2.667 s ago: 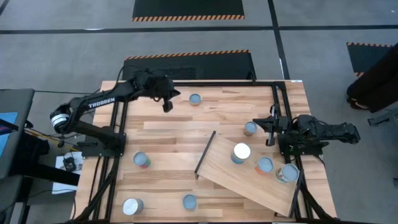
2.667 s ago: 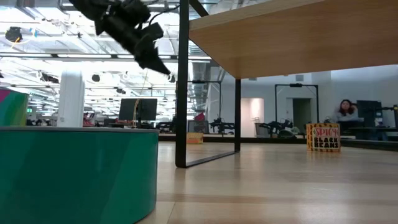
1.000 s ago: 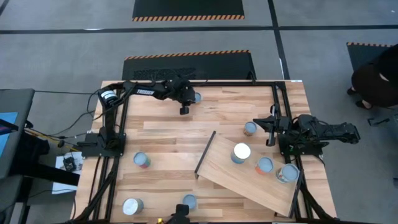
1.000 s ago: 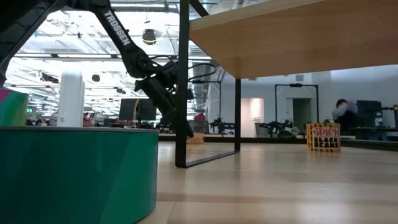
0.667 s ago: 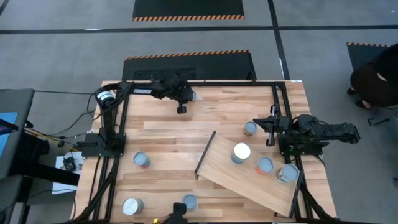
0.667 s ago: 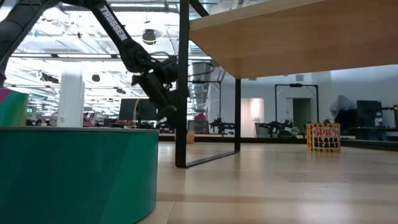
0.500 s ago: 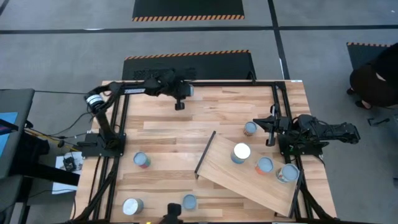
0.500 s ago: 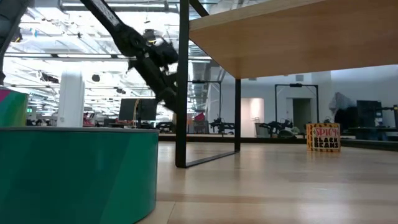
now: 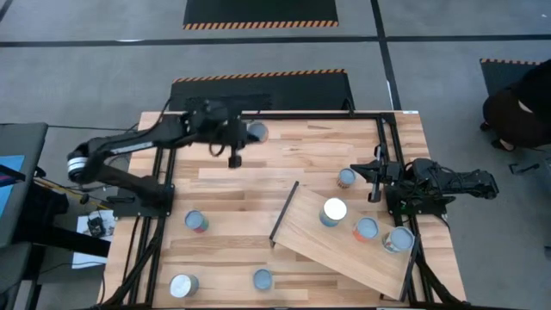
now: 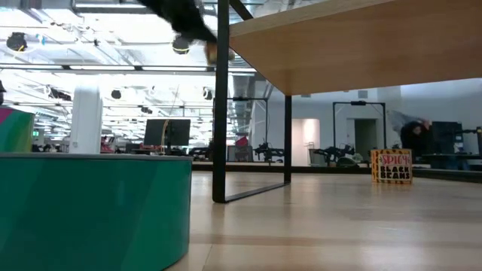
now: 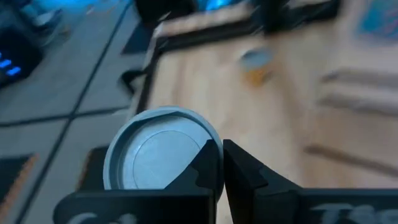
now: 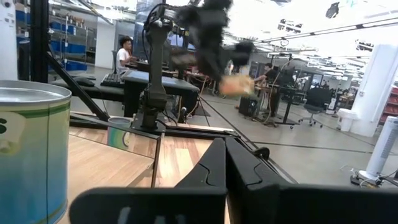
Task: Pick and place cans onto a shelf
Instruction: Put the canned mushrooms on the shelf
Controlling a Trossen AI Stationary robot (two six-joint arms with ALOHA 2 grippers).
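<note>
Left hand (image 9: pixel 234 158): fingers pressed together, a can's rim pinched between them. The silver-topped cylindrical tin can (image 9: pixel 256 132) is just beside it at one o'clock. The tilted light-wood shelf board (image 9: pixel 340 254) lies toward four o'clock. Right hand (image 9: pixel 376 182), clamped empty, waits at the bench's three o'clock edge.

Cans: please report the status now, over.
Left gripper shut, can held by its rim between its fingers. Right gripper shut, parked at right edge. Three cans on shelf.

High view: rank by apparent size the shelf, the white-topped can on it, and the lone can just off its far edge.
1. shelf
2. white-topped can
3. lone can, clearly smaller across the top
</note>
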